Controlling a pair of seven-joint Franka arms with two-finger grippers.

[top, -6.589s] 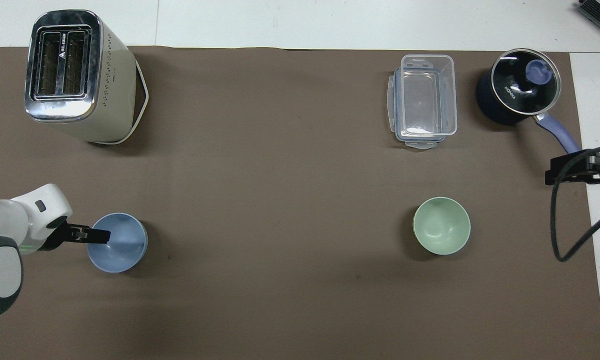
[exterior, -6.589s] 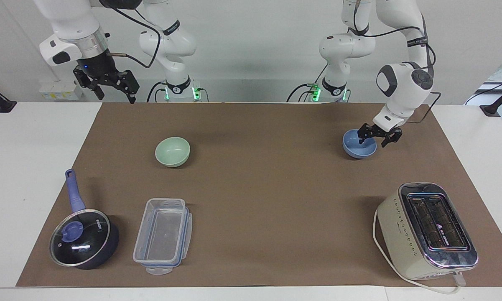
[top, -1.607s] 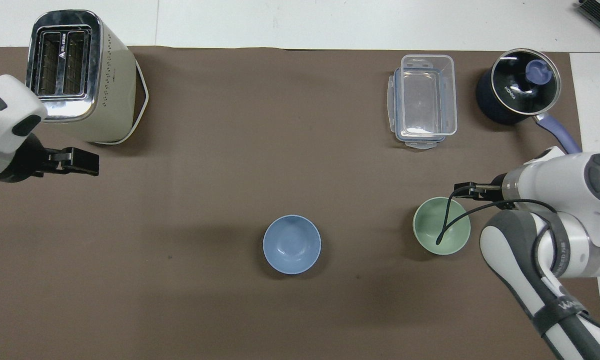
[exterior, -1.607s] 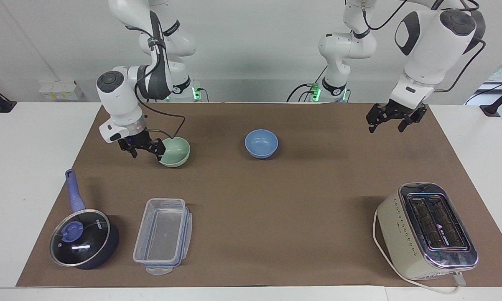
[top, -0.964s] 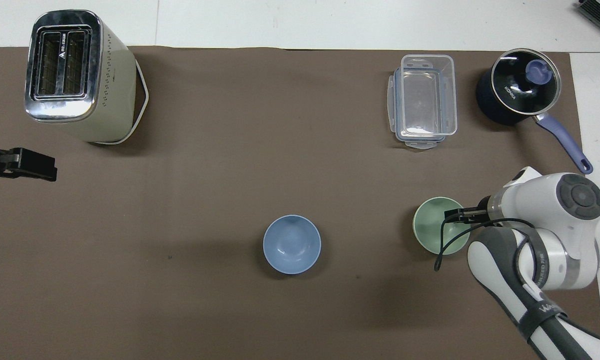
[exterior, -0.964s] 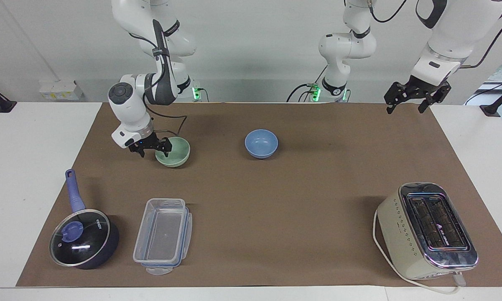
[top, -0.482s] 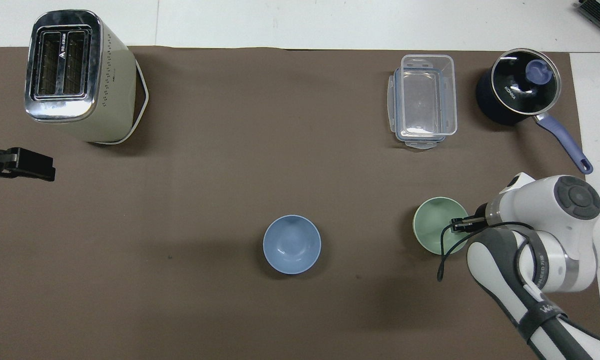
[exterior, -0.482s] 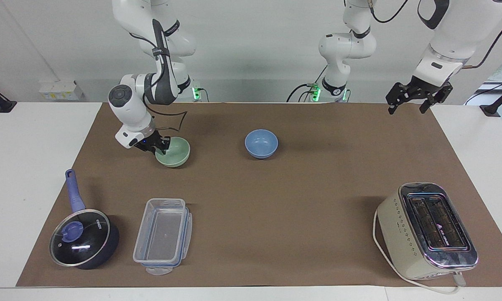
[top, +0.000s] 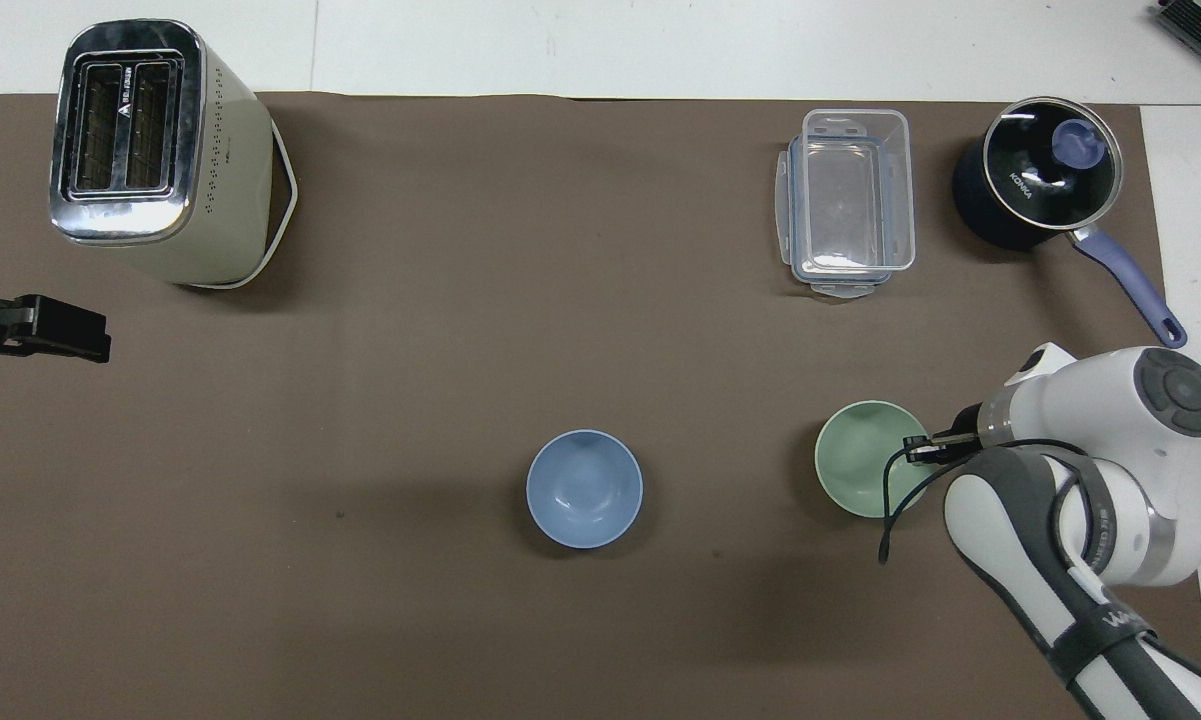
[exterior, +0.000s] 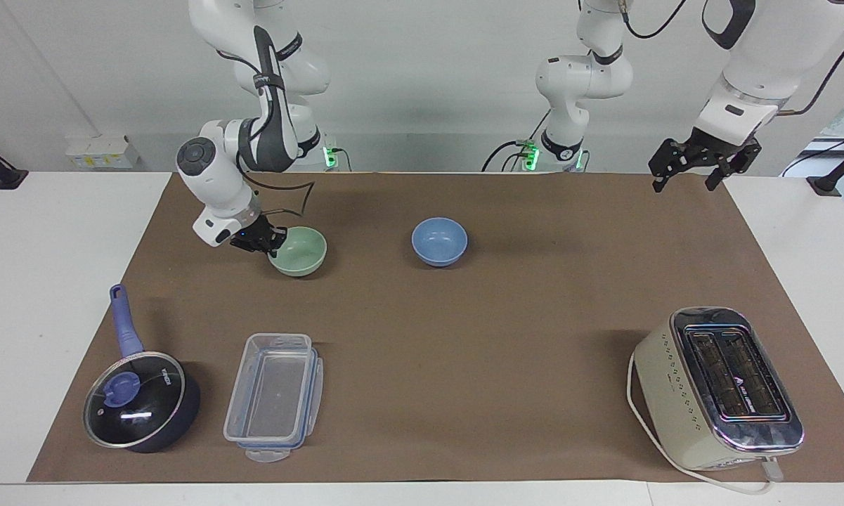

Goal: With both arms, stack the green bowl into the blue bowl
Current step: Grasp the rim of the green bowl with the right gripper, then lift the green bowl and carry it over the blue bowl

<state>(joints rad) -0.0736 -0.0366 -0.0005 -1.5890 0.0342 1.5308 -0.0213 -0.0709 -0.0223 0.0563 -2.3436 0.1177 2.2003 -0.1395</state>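
The pale green bowl (exterior: pixel 300 251) (top: pixel 863 472) rests on the brown mat, toward the right arm's end. My right gripper (exterior: pixel 270 242) (top: pixel 915 447) is shut on its rim on the side away from the blue bowl. The blue bowl (exterior: pixel 439 241) (top: pixel 584 488) sits upright on the mat near the table's middle, apart from the green one. My left gripper (exterior: pixel 690 169) (top: pixel 60 334) hangs open in the air over the mat's edge at the left arm's end, holding nothing.
A cream toaster (exterior: pixel 717 388) (top: pixel 150 150) stands far from the robots at the left arm's end. A clear plastic container (exterior: pixel 274 396) (top: pixel 848 202) and a dark lidded saucepan (exterior: pixel 137 400) (top: pixel 1040 180) sit far from the robots at the right arm's end.
My right gripper has shut on the green bowl's rim, then shifted it slightly toward the blue bowl. The left arm has risen and moved a little to the side.
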